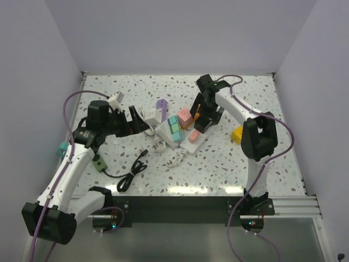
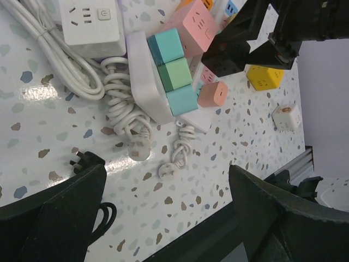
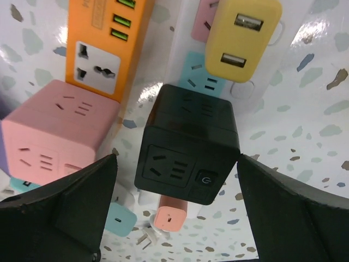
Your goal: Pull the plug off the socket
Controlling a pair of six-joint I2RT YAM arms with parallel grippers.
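A black cube plug (image 3: pixel 188 144) with a power button sits on a white socket strip (image 3: pixel 174 49) near the table's middle (image 1: pixel 203 125). My right gripper (image 3: pixel 175 164) is open and straddles it. The right finger (image 3: pixel 294 213) touches the cube's corner, while the left finger (image 3: pixel 60 213) stands apart from it. My left gripper (image 2: pixel 167 169) is open over bare table and a loose white plug (image 2: pixel 166 170), to the left of the strips (image 1: pixel 133 121). It holds nothing.
On the same strip are a yellow USB adapter (image 3: pixel 242 38) and a salmon adapter (image 3: pixel 172 215). An orange strip (image 3: pixel 103 43), a pink cube (image 3: pixel 54 131) and a second white strip (image 2: pixel 143 71) with teal cubes crowd the left. A yellow cube (image 1: pixel 237 134) and black cable (image 1: pixel 133 172) lie apart.
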